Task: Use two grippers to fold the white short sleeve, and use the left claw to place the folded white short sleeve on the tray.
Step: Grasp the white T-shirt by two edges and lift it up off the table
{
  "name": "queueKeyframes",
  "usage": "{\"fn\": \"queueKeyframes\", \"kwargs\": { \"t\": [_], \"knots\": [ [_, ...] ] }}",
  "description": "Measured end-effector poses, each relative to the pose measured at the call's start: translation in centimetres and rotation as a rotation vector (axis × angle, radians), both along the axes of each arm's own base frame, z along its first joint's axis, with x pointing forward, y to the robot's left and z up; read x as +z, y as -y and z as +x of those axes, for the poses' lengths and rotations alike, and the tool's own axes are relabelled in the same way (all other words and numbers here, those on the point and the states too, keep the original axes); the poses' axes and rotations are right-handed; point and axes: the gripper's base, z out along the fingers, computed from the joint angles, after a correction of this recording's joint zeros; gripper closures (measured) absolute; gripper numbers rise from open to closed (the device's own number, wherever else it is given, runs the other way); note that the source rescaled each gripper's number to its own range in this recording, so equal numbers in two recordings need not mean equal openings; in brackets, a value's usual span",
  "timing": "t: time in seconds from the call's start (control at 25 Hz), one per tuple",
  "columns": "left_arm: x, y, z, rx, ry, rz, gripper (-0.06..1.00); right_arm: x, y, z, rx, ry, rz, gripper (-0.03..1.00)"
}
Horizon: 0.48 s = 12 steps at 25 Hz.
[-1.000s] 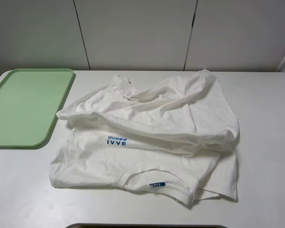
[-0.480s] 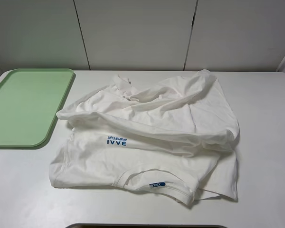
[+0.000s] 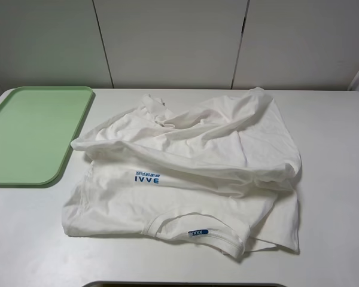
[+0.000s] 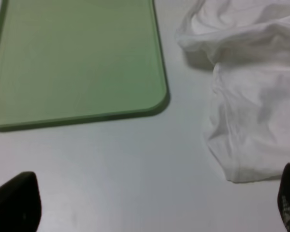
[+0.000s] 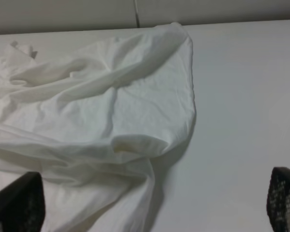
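The white short sleeve (image 3: 185, 173) lies crumpled and partly doubled over in the middle of the table, its blue chest lettering and blue neck label facing up near the front. Left of it sits the pale green tray (image 3: 30, 134), with nothing on it. Neither arm shows in the exterior high view. In the left wrist view my left claw (image 4: 152, 212) is open over bare table, with the tray (image 4: 77, 58) and a shirt corner (image 4: 251, 106) beyond its fingertips (image 4: 14, 205). My right gripper (image 5: 150, 208) is open too, above the shirt's (image 5: 101, 111) right edge, holding nothing.
A white table (image 3: 335, 155) carries everything. White wall panels (image 3: 173, 42) rise just behind its far edge. A dark curved edge (image 3: 185, 284) shows at the very front. Bare tabletop lies to the right of the shirt and in front of the tray.
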Motion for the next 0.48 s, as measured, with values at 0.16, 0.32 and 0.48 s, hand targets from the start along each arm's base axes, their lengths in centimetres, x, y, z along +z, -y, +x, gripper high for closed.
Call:
{"fn": "queueKeyframes", "kwargs": {
  "t": [0.16, 0.32, 0.48],
  "knots": [
    [0.0, -0.01, 0.0, -0.014, 0.0, 0.0, -0.03, 0.03, -0.05, 0.0, 0.004, 0.002, 0.006, -0.03],
    [0.0, -0.03, -0.01, -0.026, 0.0, 0.0, -0.03, 0.03, -0.07, 0.0, 0.005, 0.002, 0.008, -0.03],
    [0.0, -0.05, -0.01, -0.05, 0.0, 0.0, -0.03, 0.03, -0.07, 0.0, 0.005, 0.002, 0.008, -0.03]
  ]
}}
